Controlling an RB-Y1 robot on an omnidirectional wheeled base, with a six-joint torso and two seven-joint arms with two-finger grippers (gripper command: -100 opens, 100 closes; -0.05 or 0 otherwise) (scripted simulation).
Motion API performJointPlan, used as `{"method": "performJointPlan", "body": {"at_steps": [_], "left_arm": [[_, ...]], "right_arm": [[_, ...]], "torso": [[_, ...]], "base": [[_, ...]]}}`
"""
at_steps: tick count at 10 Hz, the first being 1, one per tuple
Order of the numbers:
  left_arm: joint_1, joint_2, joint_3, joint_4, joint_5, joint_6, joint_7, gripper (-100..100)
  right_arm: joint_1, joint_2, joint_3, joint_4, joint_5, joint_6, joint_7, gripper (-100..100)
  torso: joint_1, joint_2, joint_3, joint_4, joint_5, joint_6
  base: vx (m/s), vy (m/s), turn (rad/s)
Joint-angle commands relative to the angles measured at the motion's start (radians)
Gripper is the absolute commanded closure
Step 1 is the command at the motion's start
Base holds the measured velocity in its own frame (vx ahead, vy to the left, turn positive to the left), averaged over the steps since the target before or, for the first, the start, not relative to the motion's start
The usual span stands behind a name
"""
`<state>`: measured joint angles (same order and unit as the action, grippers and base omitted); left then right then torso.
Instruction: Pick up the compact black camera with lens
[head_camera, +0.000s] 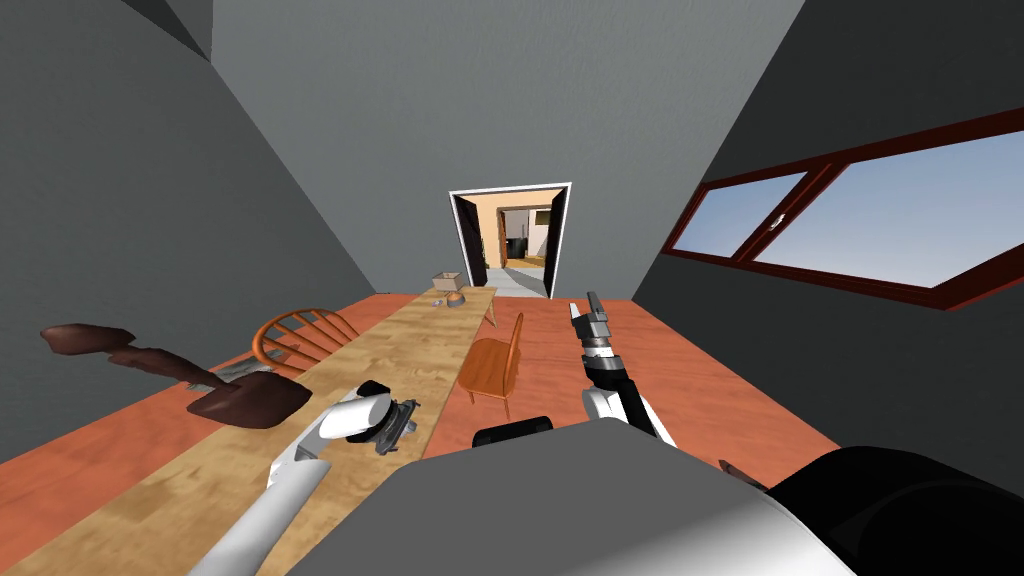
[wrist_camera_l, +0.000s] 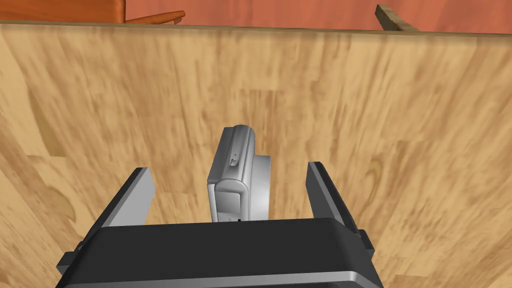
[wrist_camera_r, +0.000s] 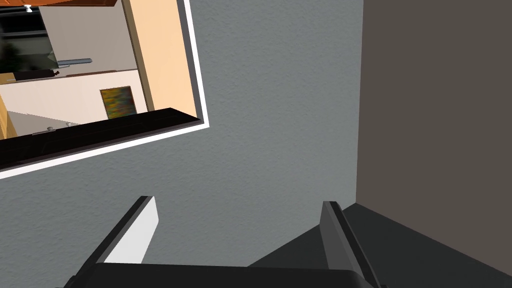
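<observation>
Left hand (wrist_camera_l: 228, 170) released | grey camera (wrist_camera_l: 237, 182) between its fingers (wrist_camera_l: 135, 195), untouched, on wooden table (wrist_camera_l: 350, 100) | right hand (wrist_camera_r: 239, 202) released, aloft

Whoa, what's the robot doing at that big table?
The robot is trying to pick up a small camera, which is drawn grey here. Its left end effector hangs low over the long wooden table, with its two fingers open, one on each side of the camera. They aren't touching it, so the camera isn't grabbed yet and sits on the table. The right end effector is held out to the side, away from the table, open and empty.
</observation>
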<state>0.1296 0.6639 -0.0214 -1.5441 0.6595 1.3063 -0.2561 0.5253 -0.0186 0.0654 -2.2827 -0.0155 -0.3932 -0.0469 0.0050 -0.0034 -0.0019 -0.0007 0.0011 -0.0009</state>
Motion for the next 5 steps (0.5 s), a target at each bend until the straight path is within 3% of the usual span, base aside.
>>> {"method": "performJointPlan", "body": {"at_steps": [1,3,4,5], "left_arm": [[-0.013,0.02,-0.01,0.025,0.018,0.038,-0.013,-100],[-0.029,0.046,-0.019,0.05,0.037,0.074,-0.026,-100],[-0.022,0.035,-0.018,0.037,0.027,0.06,-0.018,-100],[-0.024,0.036,-0.018,0.039,0.028,0.065,-0.019,0]], "right_arm": [[0.0,0.0,0.0,0.0,0.0,0.0,0.0,0],[0.0,0.0,0.0,0.0,0.0,0.0,0.0,0],[0.0,0.0,0.0,0.0,0.0,0.0,0.0,0],[0.0,0.0,0.0,0.0,0.0,0.0,0.0,0]], "torso": [[0.0,0.0,0.0,0.0,0.0,0.0],[0.0,0.0,0.0,0.0,0.0,0.0],[0.0,0.0,0.0,0.0,0.0,0.0],[-0.003,0.002,0.001,0.0,0.0,0.0]], "base": [[0.047,0.074,-0.032],[0.042,0.064,-0.037],[0.019,0.028,-0.011],[0.004,0.006,0.001]]}}
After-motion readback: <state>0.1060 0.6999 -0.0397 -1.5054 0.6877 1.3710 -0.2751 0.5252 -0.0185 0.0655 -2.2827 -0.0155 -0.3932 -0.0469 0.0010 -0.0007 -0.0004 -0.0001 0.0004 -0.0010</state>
